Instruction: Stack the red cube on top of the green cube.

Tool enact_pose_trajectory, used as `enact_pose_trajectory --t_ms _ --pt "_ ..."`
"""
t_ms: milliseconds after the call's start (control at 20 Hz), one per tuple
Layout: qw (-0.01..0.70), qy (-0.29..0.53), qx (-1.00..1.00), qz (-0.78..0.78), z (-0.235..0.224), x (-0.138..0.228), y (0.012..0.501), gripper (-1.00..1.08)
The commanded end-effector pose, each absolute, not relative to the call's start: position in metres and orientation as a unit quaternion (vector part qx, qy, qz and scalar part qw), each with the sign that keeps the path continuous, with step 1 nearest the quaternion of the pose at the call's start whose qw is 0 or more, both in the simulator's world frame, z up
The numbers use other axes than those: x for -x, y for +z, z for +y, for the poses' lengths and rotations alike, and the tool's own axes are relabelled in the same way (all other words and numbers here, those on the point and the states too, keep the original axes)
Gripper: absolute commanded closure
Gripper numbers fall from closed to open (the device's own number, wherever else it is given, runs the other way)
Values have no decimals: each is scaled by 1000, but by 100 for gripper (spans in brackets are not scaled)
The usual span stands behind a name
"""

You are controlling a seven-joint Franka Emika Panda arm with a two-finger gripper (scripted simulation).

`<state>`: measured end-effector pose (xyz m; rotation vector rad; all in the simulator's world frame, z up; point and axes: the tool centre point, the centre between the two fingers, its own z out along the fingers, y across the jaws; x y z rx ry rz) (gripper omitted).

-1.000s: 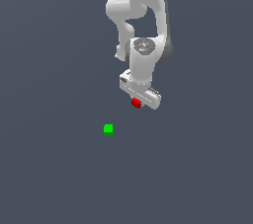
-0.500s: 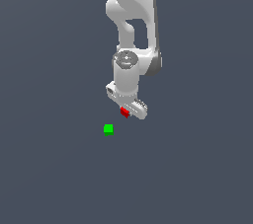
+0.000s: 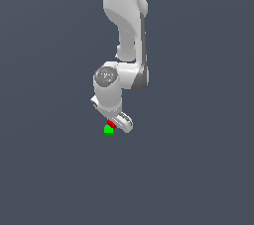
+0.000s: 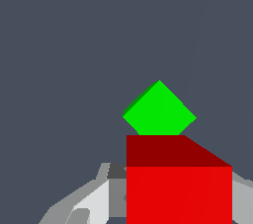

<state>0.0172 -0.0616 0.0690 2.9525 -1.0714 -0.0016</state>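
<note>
Red cube (image 3: 111,123) is sitting clenched in the claw (image 3: 114,124), carried off the bench (image 3: 198,169) at the end of the white arm (image 3: 124,30). In the exterior view it is showing as a small red sliver under the wrist housing, with the green cube (image 3: 108,130) just beside it, lower and slightly toward the exterior view's left. Whether the two are touching cannot be told from that view.

Wrist view: red cube (image 4: 179,181) is filling the foreground between the grey fingers (image 4: 94,198), and the green cube (image 4: 159,109) is lying beyond it on the bare bench (image 4: 59,45), turned corner-on relative to the red one. The two cubes are not squared to each other.

Step in hand, as judged: the carry-over phase is nearing its end; the red cube is arriving close to the green cube but is not yet centred over it, and nothing is stacked.

Next move is calling for a short shift to bring the red cube directly above the green one, probably a wrist turn to match faces, then a gentle lowering before the claw lets go.
</note>
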Motion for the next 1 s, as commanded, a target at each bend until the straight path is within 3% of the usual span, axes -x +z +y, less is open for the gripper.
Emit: enact_pose_trajectory --t_ms 0,450,500,950 --pt "0 0 -940 -340 -70 -25 66 108" --pt "0 0 -940 -341 -83 -35 61 108" --pt "0 0 -940 -341 -83 -35 61 -92" --pt "0 0 -940 -341 -83 -35 61 -92"
